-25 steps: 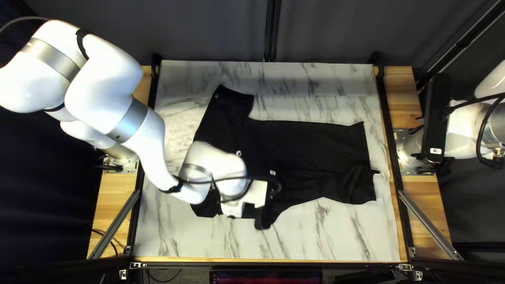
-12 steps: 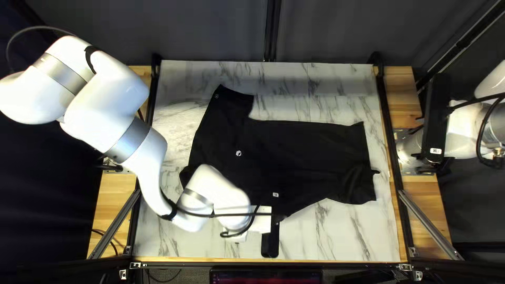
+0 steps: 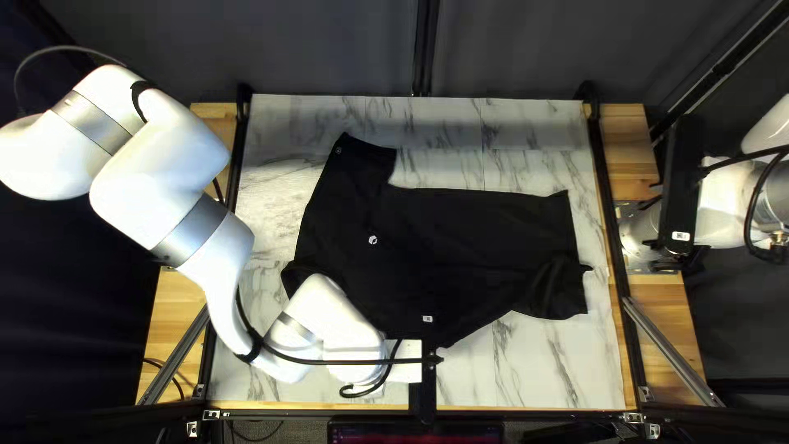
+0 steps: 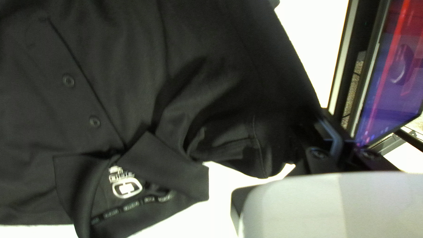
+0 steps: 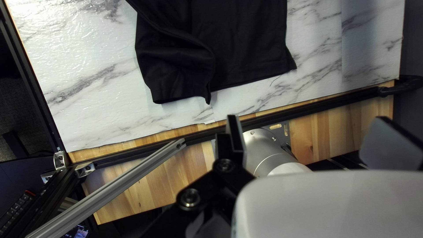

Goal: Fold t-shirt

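The black t-shirt lies spread sideways, collar part toward the left of the top left view and hem toward the right. My left gripper is over the table's near edge, with fabric stretched up to it. In the left wrist view, cloth of the t-shirt runs into my left gripper, which is shut on it; the collar and buttons lie beside it. My right gripper hangs near its base; in the right wrist view the right gripper is open, holding nothing, short of the hem.
Marble-patterned table surface surrounds the shirt. Dark frame rails run along the table sides, with slanted metal struts at the near corners. A screen stands beyond the near edge, close to my left gripper.
My left gripper has moved toward the table's near edge, drawing the shirt's near part with it; the small white label there shifted nearer too. The right arm has stayed still.
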`<state>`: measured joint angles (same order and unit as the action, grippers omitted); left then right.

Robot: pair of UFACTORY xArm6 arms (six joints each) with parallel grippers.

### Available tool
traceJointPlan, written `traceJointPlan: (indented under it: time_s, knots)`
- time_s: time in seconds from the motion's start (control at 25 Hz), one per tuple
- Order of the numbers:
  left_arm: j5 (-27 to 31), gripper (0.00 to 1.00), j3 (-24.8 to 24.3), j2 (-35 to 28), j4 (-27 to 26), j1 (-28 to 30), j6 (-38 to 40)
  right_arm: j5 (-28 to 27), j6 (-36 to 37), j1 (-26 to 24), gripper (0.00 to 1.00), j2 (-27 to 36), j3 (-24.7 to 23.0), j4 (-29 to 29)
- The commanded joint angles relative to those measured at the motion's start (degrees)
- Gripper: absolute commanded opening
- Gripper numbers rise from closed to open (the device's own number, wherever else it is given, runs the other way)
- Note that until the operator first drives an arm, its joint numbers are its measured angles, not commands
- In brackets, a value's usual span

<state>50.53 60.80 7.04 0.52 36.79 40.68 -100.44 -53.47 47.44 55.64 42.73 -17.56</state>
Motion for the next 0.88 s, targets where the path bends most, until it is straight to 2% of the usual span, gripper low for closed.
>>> traceJointPlan:
  time_s: [0.04,0.24,0.64,0.88]
  knots:
    - [1.8,0.00,-2.1,-2.6,0.8,0.5,2.6,0.0,0.0,0.0,1.00,0.0,0.0,0.0]
    - [2.6,0.00,-3.8,-4.4,1.4,0.1,3.8,0.0,0.0,0.0,1.00,0.0,0.0,0.0]
    - [4.9,0.00,-7.4,-9.1,3.1,-6.5,-0.1,0.0,0.0,0.0,1.00,0.0,0.0,0.0]
    - [8.3,0.00,-12.9,-15.5,5.1,-7.7,3.9,0.0,0.0,0.0,1.00,0.0,0.0,0.0]
